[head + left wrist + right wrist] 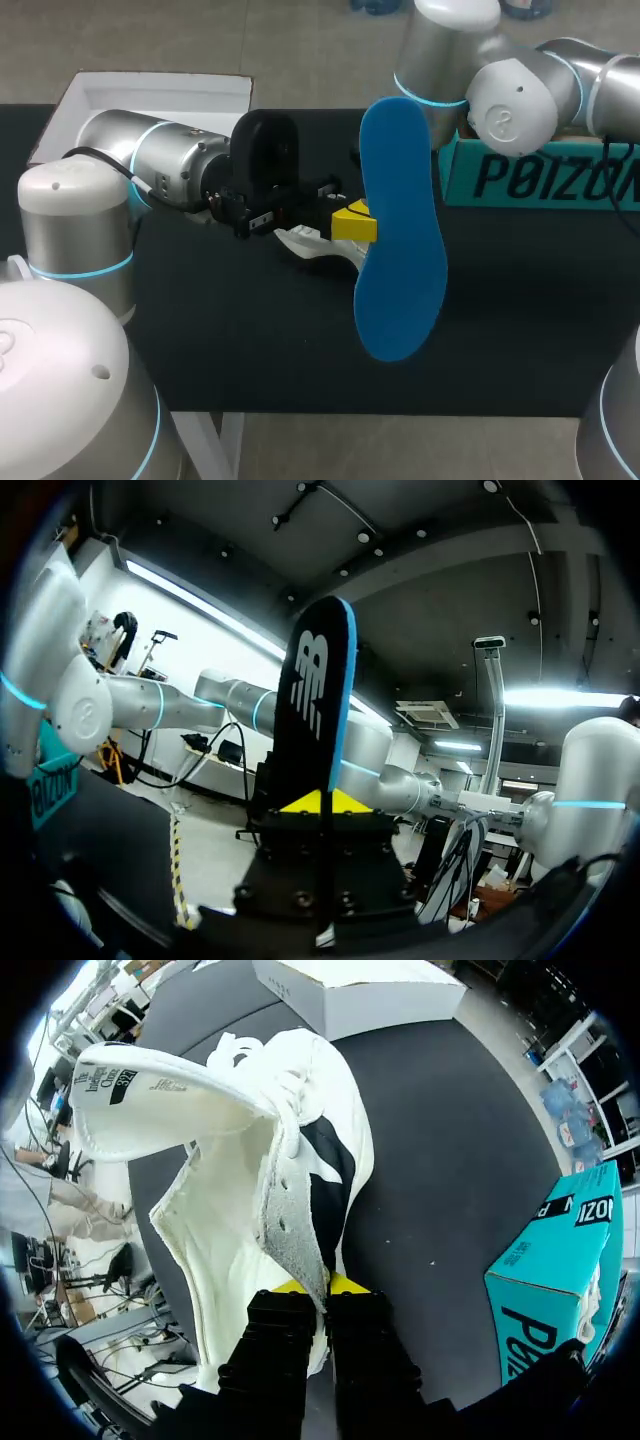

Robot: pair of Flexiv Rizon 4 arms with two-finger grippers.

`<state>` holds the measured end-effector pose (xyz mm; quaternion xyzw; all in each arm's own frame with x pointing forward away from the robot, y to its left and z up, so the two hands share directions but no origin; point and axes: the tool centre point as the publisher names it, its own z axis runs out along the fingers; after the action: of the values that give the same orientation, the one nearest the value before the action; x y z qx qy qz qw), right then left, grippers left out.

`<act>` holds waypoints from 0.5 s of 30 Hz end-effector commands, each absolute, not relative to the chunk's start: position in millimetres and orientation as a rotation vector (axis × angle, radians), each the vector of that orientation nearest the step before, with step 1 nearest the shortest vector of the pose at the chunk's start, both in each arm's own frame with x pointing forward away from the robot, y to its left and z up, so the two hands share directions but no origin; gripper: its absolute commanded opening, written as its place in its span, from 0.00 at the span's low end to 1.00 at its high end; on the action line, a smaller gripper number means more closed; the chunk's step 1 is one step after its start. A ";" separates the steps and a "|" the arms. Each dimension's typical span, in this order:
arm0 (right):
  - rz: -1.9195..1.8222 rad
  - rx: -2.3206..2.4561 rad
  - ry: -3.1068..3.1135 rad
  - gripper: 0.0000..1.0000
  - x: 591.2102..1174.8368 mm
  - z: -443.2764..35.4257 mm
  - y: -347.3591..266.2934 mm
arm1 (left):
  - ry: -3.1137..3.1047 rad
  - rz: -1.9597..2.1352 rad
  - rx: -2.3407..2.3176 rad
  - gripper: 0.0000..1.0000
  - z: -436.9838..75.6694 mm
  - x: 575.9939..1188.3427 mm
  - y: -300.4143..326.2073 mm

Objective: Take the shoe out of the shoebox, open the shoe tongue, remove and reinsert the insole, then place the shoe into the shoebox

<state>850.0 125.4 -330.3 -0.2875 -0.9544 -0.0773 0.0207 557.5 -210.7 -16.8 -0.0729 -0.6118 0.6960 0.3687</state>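
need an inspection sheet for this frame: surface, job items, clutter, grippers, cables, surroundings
Surface: black tabletop.
Job's things: white lace-up sneaker low over the tabletop, tongue folded out; blue foam insole with black top face out of the sneaker, held upright beside it; teal cardboard shoebox at the table's right; white open cardboard box at the far left corner.
Clutter: nothing seen.
Grippers: left gripper, jaws closed on the insole's lower end; right gripper, jaws closed on the sneaker's opening edge, hidden in the head view.
Cables: black cable along the left arm.
Surroundings: grey floor, water jugs and desks around the table.
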 end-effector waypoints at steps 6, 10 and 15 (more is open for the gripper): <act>-0.689 -1.926 -2.247 0.00 833.0 -330.7 116.2 | -1.567 1.788 -0.188 0.00 -17.5 557.9 -211.2; -0.654 -1.966 -2.251 0.00 834.4 -334.4 126.4 | -1.567 1.788 -0.188 0.00 -17.5 557.9 -211.2; -0.642 -1.942 -2.223 0.00 837.0 -343.8 138.3 | -1.567 1.788 -0.188 0.00 -17.5 557.9 -211.2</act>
<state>836.9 132.8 -333.5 -0.5101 -0.8436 -0.1617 0.0442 557.5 -210.7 -16.7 -0.0729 -0.6118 0.6960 0.3687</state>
